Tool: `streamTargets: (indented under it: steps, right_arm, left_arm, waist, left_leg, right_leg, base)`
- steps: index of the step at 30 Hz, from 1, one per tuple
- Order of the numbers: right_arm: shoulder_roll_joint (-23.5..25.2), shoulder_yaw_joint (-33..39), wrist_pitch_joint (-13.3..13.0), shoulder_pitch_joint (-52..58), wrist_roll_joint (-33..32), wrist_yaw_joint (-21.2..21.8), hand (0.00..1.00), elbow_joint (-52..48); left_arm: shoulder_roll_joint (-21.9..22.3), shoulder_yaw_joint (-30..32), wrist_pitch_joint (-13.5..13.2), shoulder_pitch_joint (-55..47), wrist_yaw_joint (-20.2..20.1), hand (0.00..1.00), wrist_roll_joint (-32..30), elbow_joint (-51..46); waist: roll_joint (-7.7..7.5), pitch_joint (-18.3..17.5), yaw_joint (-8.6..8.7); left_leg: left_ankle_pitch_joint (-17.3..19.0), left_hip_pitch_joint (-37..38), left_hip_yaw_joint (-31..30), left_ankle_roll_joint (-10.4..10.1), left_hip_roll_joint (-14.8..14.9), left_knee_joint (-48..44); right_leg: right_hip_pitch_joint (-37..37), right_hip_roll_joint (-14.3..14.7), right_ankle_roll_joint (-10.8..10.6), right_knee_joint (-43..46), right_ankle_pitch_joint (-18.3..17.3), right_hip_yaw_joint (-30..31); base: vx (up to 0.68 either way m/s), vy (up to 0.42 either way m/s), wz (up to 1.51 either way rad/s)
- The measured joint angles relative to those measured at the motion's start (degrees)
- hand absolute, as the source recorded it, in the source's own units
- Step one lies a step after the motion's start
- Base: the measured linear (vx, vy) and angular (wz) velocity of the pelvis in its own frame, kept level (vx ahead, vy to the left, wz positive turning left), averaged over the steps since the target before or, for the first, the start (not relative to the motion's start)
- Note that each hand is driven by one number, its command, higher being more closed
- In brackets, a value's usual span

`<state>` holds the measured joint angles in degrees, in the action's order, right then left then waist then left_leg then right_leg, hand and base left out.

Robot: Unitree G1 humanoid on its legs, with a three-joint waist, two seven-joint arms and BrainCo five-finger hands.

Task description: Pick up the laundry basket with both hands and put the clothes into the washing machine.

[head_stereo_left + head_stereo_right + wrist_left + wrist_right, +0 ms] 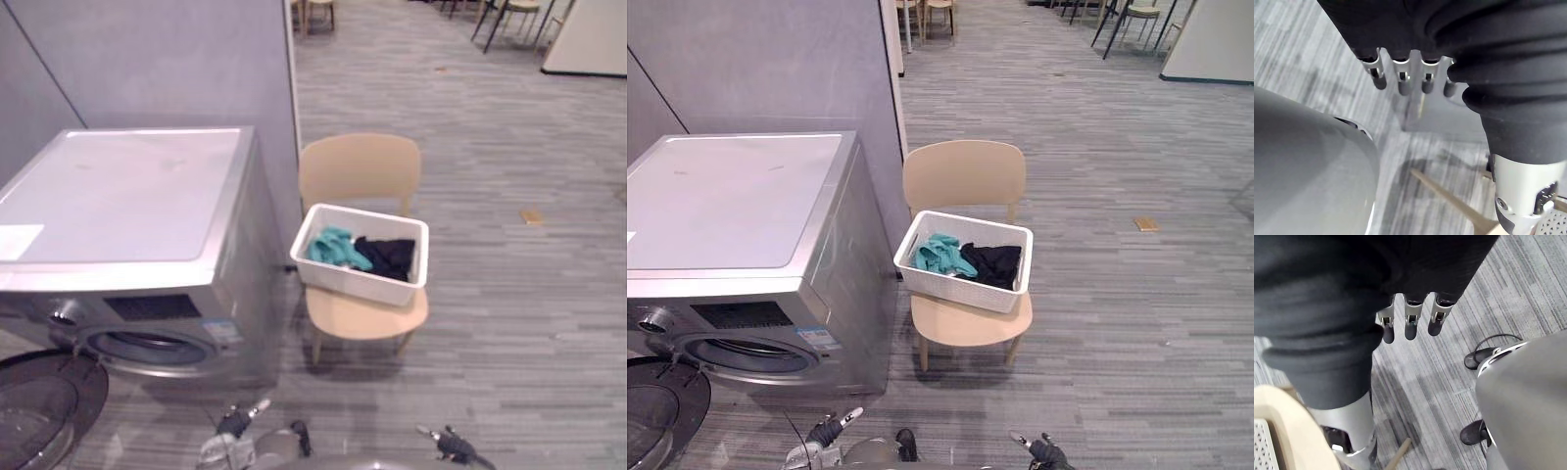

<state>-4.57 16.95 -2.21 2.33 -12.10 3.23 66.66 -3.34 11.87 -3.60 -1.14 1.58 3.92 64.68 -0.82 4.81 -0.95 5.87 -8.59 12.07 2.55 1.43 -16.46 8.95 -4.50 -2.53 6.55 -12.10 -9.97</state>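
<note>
Nearest, the left hand (1402, 81) hangs over the grey striped carpet (509, 323) with its fingers straight and loose, holding nothing. The right hand (1410, 325) hangs the same way on the other side, fingers relaxed and empty. Both hands are at the near edge of the scene, well apart from the laundry basket (358, 282), which lies farther out and roughly between them, touched by neither. At the near left the round door (39, 406) of the washing machine (147, 245) stands swung open, and just beyond it the dark drum opening (147, 348) shows in the silver front panel. The machine's flat top stretches away on the left. Just right of the machine stands a tan chair (361, 171), and the white basket rests on its seat, turned a little askew, with its far rim near the backrest. Inside the basket a teal garment (336, 248) is bunched in the left half and a black garment (387, 257) lies in the right half, the two touching in the middle. Behind the machine a grey partition wall (167, 69) rises, its end just beside the chair's backrest. Farther right a small tan scrap (532, 216) lies on the carpet, and at the far end more chairs (514, 15) stand.
</note>
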Motion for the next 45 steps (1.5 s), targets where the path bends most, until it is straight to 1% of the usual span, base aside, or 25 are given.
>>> streamTargets:
  steps: [4,5,7,8,10,12,13,15,17,18,19,20,21,23,26,27,31,33,34,36,38,41,43,44,45]
  right_arm:
    - [-0.3,-0.3,-0.2,-1.0,1.3,0.8,0.0,-0.1]
    - [-0.2,-1.5,-0.1,-0.5,1.6,0.9,0.0,-0.1]
    - [0.2,-1.1,-0.1,0.6,1.4,1.0,0.0,-0.1]
    - [0.0,-1.1,-0.1,0.7,1.4,0.9,0.0,-0.1]
    - [-0.5,-1.1,-0.1,1.6,1.4,0.8,0.0,-0.1]
    - [-0.7,0.9,0.0,2.5,1.3,0.7,0.0,0.0]
    - [-0.7,3.3,0.0,2.6,1.2,0.7,0.0,0.0]
    - [-0.8,5.2,0.0,2.9,1.2,0.7,0.0,-0.1]
    - [-0.5,5.6,0.1,3.4,1.1,0.7,0.0,-0.1]
    - [-0.2,5.8,0.2,4.4,0.7,0.7,0.0,0.0]
    - [-0.5,6.3,0.2,4.8,0.6,0.7,0.0,0.2]
    - [-1.4,7.6,0.2,4.8,0.3,0.7,0.0,0.8]
    - [-3.0,7.8,0.1,4.8,0.2,0.7,0.0,0.8]
    - [-4.5,7.6,0.2,5.3,0.2,0.7,0.0,0.7]
    - [-5.0,4.2,0.2,4.9,0.2,0.6,0.0,-3.8]
    - [-5.0,0.5,0.3,5.5,0.2,0.5,0.0,-12.0]
    - [-4.8,-6.2,-1.0,7.1,0.7,0.5,0.0,-36.5]
    - [-4.8,-6.6,-2.3,6.7,1.6,0.5,0.0,-44.1]
    - [-5.2,-6.6,-3.0,5.5,2.7,0.3,0.0,-47.2]
    - [-6.7,-7.5,-3.8,2.7,3.8,0.1,0.0,-48.6]
    - [-10.8,-10.8,-4.0,-4.5,4.6,-0.8,0.0,-49.2]
    - [-18.2,-16.7,-4.4,-19.3,5.0,-1.1,0.0,-48.1]
    - [-21.5,-21.4,-5.0,-28.3,5.1,-1.6,0.0,-45.5]
    - [-23.2,-24.3,-5.3,-33.1,5.5,-1.8,0.0,-43.7]
    - [-24.5,-27.3,-5.3,-37.9,6.0,-1.7,0.0,-41.6]
  left_arm:
    - [-0.1,-1.2,0.0,-0.1,0.1,0.0,0.2,0.7]
    - [-0.4,-2.9,0.0,-0.2,0.1,0.0,0.4,0.7]
    - [-1.3,-6.2,0.0,-0.1,0.1,0.0,0.7,0.8]
    - [-1.5,-7.2,0.0,0.0,0.1,0.0,0.7,0.8]
    - [-2.0,-9.2,0.0,0.1,0.1,0.0,0.6,0.9]
    - [-2.0,-9.3,0.0,0.1,0.1,0.0,0.5,1.0]
    - [-1.6,-8.9,0.1,0.1,0.1,0.0,0.5,1.2]
    - [-1.5,-8.9,0.1,-0.1,0.1,0.0,0.3,1.3]
    - [-2.7,-8.9,0.0,-0.2,0.1,0.0,-0.1,1.5]
    - [-4.4,-8.4,-0.1,-0.5,0.1,0.0,-0.2,1.6]
    - [-4.3,-7.5,0.0,-0.5,0.1,0.0,-0.2,2.0]
    - [-2.9,-5.8,0.0,-0.7,0.1,0.0,-0.3,3.0]
    - [-1.3,-4.8,0.0,-0.7,-0.2,0.0,-0.3,3.3]
    - [-0.2,-3.8,-0.1,-1.2,-0.2,0.0,-0.1,3.2]
    - [-0.3,-0.3,-0.1,-2.4,-0.2,0.0,0.4,2.6]
    - [-0.5,0.1,-0.1,-2.8,-0.2,0.0,0.5,2.1]
    - [-1.2,0.0,-0.1,-4.2,-0.1,0.0,0.3,0.5]
    - [-1.7,-0.3,-0.1,-4.4,-0.1,0.0,0.0,0.4]
    - [-2.0,-0.7,-0.1,-4.3,-0.1,0.0,-0.2,0.2]
    - [-2.5,-1.5,-0.2,-4.2,-0.1,0.0,-0.4,-0.1]
    - [-3.3,-3.4,-0.3,-3.4,0.0,0.0,-1.4,-1.3]
    - [-3.1,-5.4,-1.0,0.2,0.1,0.0,-1.3,-2.4]
    - [-2.9,-5.6,-1.5,1.6,0.5,0.0,-1.2,-3.9]
    - [-2.7,-5.6,-1.9,2.5,1.0,0.0,-1.1,-4.3]
    - [-2.7,-5.7,-2.3,3.0,1.2,0.0,-0.5,-5.0]
  waist:
    - [0.61,0.2,-0.21]
    - [0.51,0.3,-0.09]
    - [-0.1,0.5,0.25]
    - [-0.45,0.6,0.28]
    - [-0.72,0.4,0.46]
    - [-0.28,0.5,0.56]
    - [0.2,0.5,1.2]
    - [1.81,0.9,1.85]
    - [0.82,0.7,1.9]
    - [-1.77,-0.2,1.95]
    - [-1.94,-0.4,2.09]
    - [-0.97,-0.6,1.77]
    - [1.02,-1.2,2.28]
    - [2.24,-1.3,2.61]
    - [2.08,-1.6,2.04]
    - [1.81,-1.6,1.95]
    - [0.8,-3.3,1.74]
    - [0.67,-4.2,1.63]
    - [-0.02,-4.1,1.68]
    - [-0.22,-3.9,1.49]
    - [-0.37,-1.5,1.08]
    - [0.54,4.7,-0.41]
    - [1.12,8.0,-1.7]
    - [1.34,9.6,-3.17]
    - [1.27,11.5,-3.26]
  left_leg:
    - [0.5,7.6,2.6,0.8,-1.7,4.9]
    - [0.6,10.8,3.3,0.9,-2.2,7.5]
    - [2.4,13.0,3.9,1.6,-2.9,8.0]
    - [2.9,13.6,3.8,1.6,-2.9,7.8]
    - [3.5,14.4,3.5,1.0,-2.8,8.1]
    - [3.3,14.5,2.7,0.4,-2.1,8.3]
    - [3.0,14.6,1.9,-0.1,-1.1,8.1]
    - [2.5,14.8,0.6,-1.0,1.2,8.1]
    - [1.5,15.5,0.1,-2.9,2.8,8.3]
    - [2.3,16.0,-1.2,-5.9,2.5,8.7]
    - [3.2,16.6,-1.5,-7.3,2.7,9.1]
    - [2.7,16.2,-2.2,-8.4,4.9,9.3]
    - [2.2,16.3,-3.2,-9.1,7.1,9.5]
    - [1.4,16.4,-4.8,-10.4,9.7,9.7]
    - [0.8,16.3,-5.0,-11.5,12.1,11.0]
    - [0.1,16.3,-5.0,-12.6,12.5,12.2]
    - [-0.2,13.9,-4.9,-13.0,12.4,13.0]
    - [-0.9,12.3,-5.4,-12.8,12.0,14.1]
    - [-1.7,11.3,-6.2,-12.8,11.7,14.9]
    - [-2.8,10.1,-6.9,-12.8,11.4,15.5]
    - [-3.4,8.0,-7.8,-12.9,11.4,14.8]
    - [-3.4,4.0,-10.0,-12.9,11.5,11.3]
    - [-3.4,2.4,-10.4,-12.9,11.9,9.8]
    - [-3.4,1.2,-10.7,-12.9,11.9,9.1]
    - [-3.4,-0.1,-11.4,-12.9,11.7,8.1]
  right_leg:
    - [-2.0,-2.2,-1.3,11.8,-0.9,2.5]
    - [-5.8,-3.3,-1.9,23.1,-1.0,3.5]
    - [-12.7,-5.6,-5.2,39.8,1.1,5.4]
    - [-14.1,-6.1,-5.1,42.5,1.0,5.2]
    - [-16.7,-8.2,-3.2,46.0,-0.4,2.5]
    - [-18.8,-12.6,-1.3,43.5,-2.0,-1.6]
    - [-19.1,-14.4,-1.6,39.6,-2.6,-2.8]
    - [-18.4,-13.8,-1.9,31.6,-2.5,-1.9]
    - [-16.5,-12.5,-4.1,18.3,2.9,3.4]
    - [-15.6,-12.8,-7.8,13.3,10.7,5.2]
    - [-14.0,-12.4,-9.5,12.4,8.0,5.1]
    - [-11.7,-10.6,-8.5,9.1,6.9,3.4]
    - [-9.5,-8.3,-7.4,6.0,7.6,1.3]
    - [-6.8,-5.3,-6.3,3.3,8.3,-1.1]
    - [-6.0,-2.9,-4.9,0.6,9.3,-2.2]
    - [-5.9,-2.0,-4.3,-0.5,10.1,-2.4]
    - [-6.1,-1.8,-4.4,-5.1,12.6,-2.8]
    - [-6.2,-1.9,-4.6,-7.6,13.9,-3.7]
    - [-6.5,-2.0,-4.7,-8.5,14.5,-4.5]
    - [-7.5,-2.2,-4.4,-8.8,15.2,-5.3]
    - [-8.8,-2.2,-4.2,-8.7,15.7,-6.0]
    - [-10.6,-2.2,-3.7,-8.2,16.6,-7.3]
    - [-12.2,-2.0,-3.7,-6.6,16.6,-7.2]
    - [-13.2,-2.1,-3.7,-5.8,16.6,-7.3]
    - [-14.0,-2.3,-3.6,-5.0,16.5,-7.6]
  base:
    - [0.24,0.15,-0.3]
    - [0.15,0.114,-0.21]
    - [0.11,0.063,-0.11]
    - [0.1,-0.015,0.03]
    - [0.13,-0.041,0.07]
    - [0.18,-0.096,0.14]
    - [0.25,-0.192,0.16]
    - [0.19,-0.24,0.11]
    - [0.14,-0.35,0.19]
    - [0.12,-0.352,0.28]
    - [0.13,-0.439,0.22]
    - [0.11,-0.4,0.26]
    - [0.11,-0.351,0.31]
    - [0.06,-0.272,0.43]
    - [-0.01,-0.154,0.1]
    - [-0.01,-0.069,0.01]
    - [-0.07,-0.017,0.0]
    - [0.0,0.005,0.17]
    - [0.03,0.004,0.27]
    - [0.02,0.001,0.23]
    - [-0.01,-0.004,0.17]
    - [-0.08,-0.012,0.19]
    - [-0.12,-0.018,0.09]
    - [-0.1,-0.006,0.08]
    - [-0.1,0.001,0.14]
